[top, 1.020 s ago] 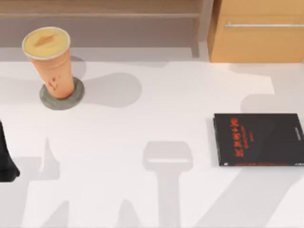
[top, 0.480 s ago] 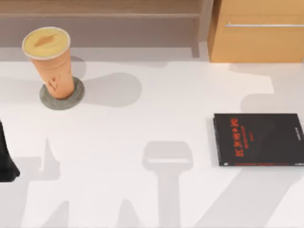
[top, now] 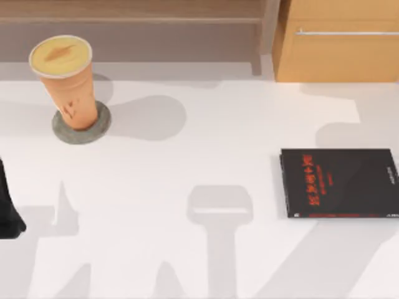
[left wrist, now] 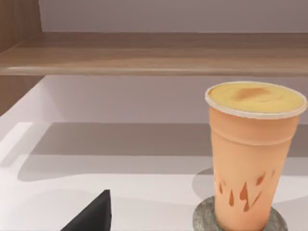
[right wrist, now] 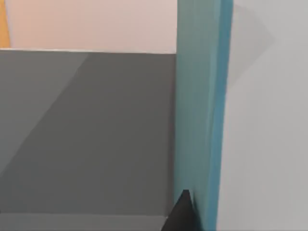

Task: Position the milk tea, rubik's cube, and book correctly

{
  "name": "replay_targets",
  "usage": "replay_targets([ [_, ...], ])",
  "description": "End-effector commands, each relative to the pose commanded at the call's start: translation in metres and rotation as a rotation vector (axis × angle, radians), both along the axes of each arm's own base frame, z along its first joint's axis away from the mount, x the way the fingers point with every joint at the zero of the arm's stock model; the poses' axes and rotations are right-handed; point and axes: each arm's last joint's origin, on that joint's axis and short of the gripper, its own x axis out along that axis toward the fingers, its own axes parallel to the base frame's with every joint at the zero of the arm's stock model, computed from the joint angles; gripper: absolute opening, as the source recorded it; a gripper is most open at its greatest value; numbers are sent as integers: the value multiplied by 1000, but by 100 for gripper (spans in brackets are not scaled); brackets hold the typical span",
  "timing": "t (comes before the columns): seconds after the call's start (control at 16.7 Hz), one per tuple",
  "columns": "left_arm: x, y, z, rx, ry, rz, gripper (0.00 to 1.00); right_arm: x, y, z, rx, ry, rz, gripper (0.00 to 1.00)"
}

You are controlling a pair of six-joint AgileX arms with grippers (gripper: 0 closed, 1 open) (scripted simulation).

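From above, the milk tea [top: 64, 79] stands upright on a flat grey round disc [top: 81, 124] near the far left of the white table [top: 187, 168], its creamy top facing up. A thin black book with red lettering [top: 340, 182] lies flat at the right side of the table, well apart from the cup. Behind the table run a wooden shelf [top: 137, 12] and, further right, a wooden cabinet with a bar handle [top: 340, 43]. A dark part of the left arm [top: 7, 208] sits at the table's left edge, well clear of the cup.

In the left wrist view, the milk tea [left wrist: 252, 154] stands close by on the grey disc [left wrist: 204, 219] (small reddish marks show on its side), with the wooden shelf [left wrist: 144, 53] behind it. A dark fingertip of the left gripper [left wrist: 94, 215] juts in beside the cup, apart from it; I cannot tell whether the fingers are spread or pressed together.

In the right wrist view, the book [right wrist: 199, 110] stands very near as an upright teal-blue band. One dark fingertip of the right gripper [right wrist: 180, 214] lies against its lower end; whether it is pinching the book I cannot tell.
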Motion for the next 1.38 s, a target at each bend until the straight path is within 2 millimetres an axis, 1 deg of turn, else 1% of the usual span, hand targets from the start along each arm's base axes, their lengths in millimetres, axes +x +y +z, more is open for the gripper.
replay_targets([
  [0.42,0,0,0,0,0,0,100,-11,-1,11,0,-2,-3,0],
  [0.66,0,0,0,0,0,0,100,-9,1,10,2,-2,2,0],
  [0.72,0,0,0,0,0,0,100,-11,2,13,9,-8,-7,0],
  [0.84,0,0,0,0,0,0,100,-20,8,26,47,-43,-50,0],
  [0.96,0,0,0,0,0,0,100,-36,21,47,124,-106,-112,0],
  [1.14,0,0,0,0,0,0,100,-70,52,76,322,-235,-202,0],
  [1.26,0,0,0,0,0,0,100,-95,78,85,507,-319,-244,0],
  [1.38,0,0,0,0,0,0,100,-119,107,81,723,-380,-261,0],
])
